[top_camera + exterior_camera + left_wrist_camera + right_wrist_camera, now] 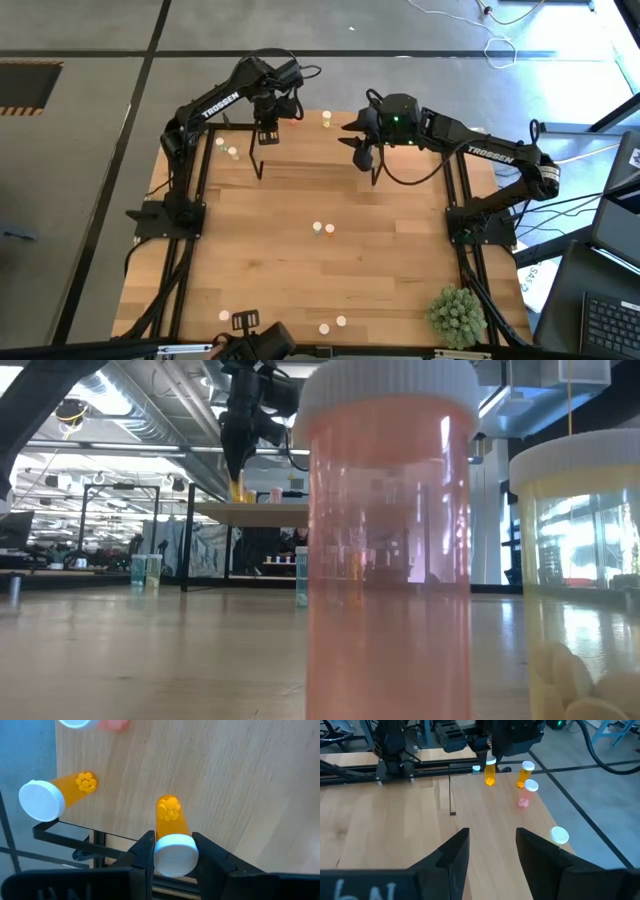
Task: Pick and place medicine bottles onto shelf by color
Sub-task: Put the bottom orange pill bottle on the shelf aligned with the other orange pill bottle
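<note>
- My left tool [173, 854] is clamped on the white cap of an orange bottle [170, 820], held upright over the shelf [485, 815] at the far side of the worktop [330, 270].
- A second orange bottle [70, 790] stands on the shelf just beside it, with a pink bottle [526, 795] near.
- My right tool [490, 852] hangs above the shelf with its fingers apart, holding nothing.
- Other bottles stand scattered mid-worktop [323, 230].
</note>
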You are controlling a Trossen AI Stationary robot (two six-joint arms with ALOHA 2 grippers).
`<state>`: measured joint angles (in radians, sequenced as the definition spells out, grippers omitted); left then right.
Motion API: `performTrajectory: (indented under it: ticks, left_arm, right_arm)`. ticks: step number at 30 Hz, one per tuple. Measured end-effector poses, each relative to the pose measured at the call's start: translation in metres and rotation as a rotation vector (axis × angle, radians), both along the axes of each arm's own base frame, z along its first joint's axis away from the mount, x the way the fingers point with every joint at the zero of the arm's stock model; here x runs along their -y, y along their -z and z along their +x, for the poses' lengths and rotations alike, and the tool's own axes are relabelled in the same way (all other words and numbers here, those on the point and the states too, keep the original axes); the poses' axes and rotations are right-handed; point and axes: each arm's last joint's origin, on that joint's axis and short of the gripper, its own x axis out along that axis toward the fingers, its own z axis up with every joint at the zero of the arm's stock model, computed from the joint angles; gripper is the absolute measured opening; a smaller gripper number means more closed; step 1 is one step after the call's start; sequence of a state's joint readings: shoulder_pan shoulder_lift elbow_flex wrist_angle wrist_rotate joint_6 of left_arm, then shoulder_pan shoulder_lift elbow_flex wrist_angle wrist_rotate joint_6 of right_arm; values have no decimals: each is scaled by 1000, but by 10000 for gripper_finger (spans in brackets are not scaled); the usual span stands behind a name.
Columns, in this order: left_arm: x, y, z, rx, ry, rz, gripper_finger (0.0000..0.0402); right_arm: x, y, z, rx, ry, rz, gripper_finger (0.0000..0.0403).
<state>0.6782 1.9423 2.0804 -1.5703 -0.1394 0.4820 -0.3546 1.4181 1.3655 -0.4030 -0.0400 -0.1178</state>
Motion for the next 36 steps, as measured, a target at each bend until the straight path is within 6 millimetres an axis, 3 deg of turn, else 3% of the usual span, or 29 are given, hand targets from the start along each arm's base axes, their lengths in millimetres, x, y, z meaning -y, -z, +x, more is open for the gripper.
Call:
performTrajectory:
  ticks: [7,36]
  left_arm:
    - [0,0,0,3,0,3,89]
    - [-4,5,3,-6,5,0,89]
  right_arm:
    - [7,1,-4,8,-132,35,165]
    - [14,0,-6,11,-110,35,165]
